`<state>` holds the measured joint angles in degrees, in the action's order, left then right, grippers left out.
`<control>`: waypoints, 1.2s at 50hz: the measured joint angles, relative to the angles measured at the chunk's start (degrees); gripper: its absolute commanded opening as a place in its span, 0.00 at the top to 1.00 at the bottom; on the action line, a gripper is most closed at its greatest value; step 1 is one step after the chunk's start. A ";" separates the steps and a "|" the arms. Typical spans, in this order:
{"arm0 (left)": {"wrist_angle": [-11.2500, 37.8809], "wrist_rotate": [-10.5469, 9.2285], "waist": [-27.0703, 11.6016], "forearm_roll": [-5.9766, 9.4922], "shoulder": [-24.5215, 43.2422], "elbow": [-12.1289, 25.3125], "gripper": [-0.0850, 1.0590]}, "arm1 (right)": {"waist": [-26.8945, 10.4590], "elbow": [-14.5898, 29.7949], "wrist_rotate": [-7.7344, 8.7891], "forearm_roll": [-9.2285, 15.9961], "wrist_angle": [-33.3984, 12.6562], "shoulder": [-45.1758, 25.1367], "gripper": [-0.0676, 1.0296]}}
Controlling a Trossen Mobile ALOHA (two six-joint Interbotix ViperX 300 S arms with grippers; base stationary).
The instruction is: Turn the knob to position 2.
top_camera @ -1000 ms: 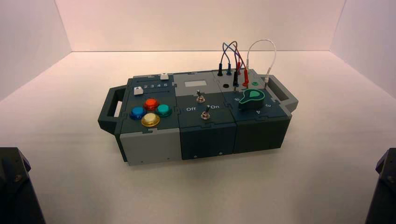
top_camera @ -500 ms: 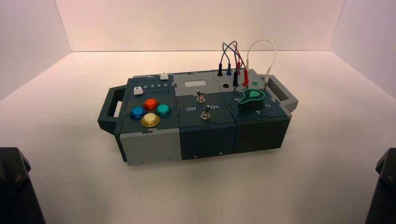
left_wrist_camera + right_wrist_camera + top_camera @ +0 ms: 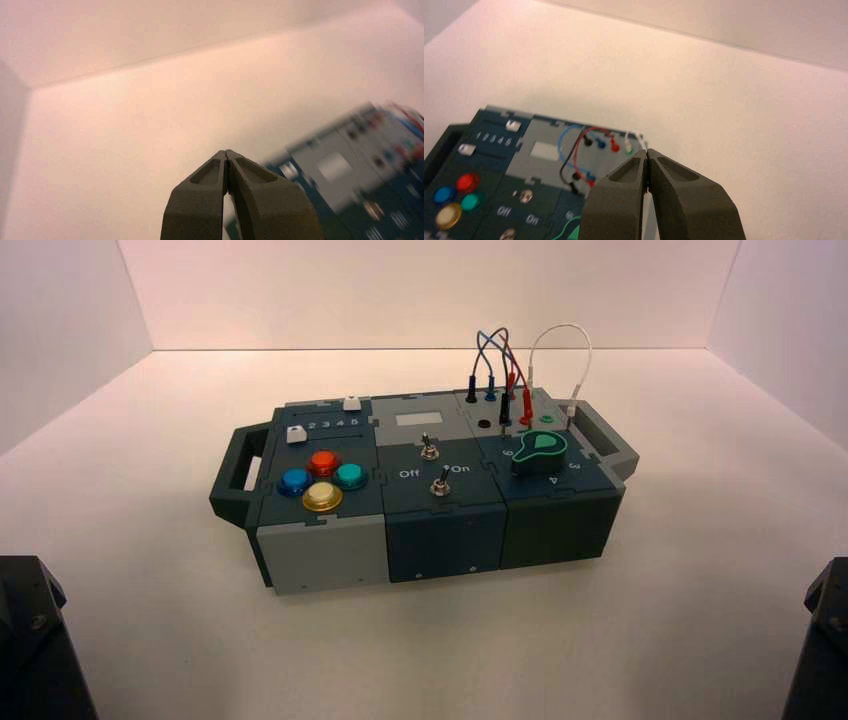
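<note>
The knob (image 3: 540, 452), squat and dark with a green teardrop-shaped pointer top, sits on the near right section of the box (image 3: 445, 538). White digits are printed around it, and the wires are plugged in just beyond it. The digit for position 2 cannot be made out.

The left claw (image 3: 226, 152) is closed, its tips together with nothing between them. The right claw (image 3: 647, 151) is closed in the same way. Neither touches the box: both claws are raised above the bench, out of sight of the high view, well apart from it.

The box stands on the pale bench (image 3: 420, 640), with a dark handle (image 3: 232, 472) at its left end and a grey handle (image 3: 610, 438) at its right. Near its left end are four round push buttons: red (image 3: 323, 462), blue (image 3: 296, 481), green (image 3: 350, 476) and yellow (image 3: 322, 496). Beyond them lie two sliders with white caps (image 3: 296, 434). Two small metal toggle switches (image 3: 440, 481) stand in the middle section, by the words "Off" and "On". Black, blue, red and white wires (image 3: 586, 360) arch over the far right section.
</note>
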<state>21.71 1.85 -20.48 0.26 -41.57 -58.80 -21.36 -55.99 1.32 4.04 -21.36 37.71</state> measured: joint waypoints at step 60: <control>16.44 0.44 -21.09 0.88 8.88 6.24 0.95 | -13.27 3.87 -0.53 10.46 -17.14 -11.07 0.96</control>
<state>38.14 2.29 -41.57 1.14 -32.70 -52.56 -34.63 -52.12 0.79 14.50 -38.50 26.63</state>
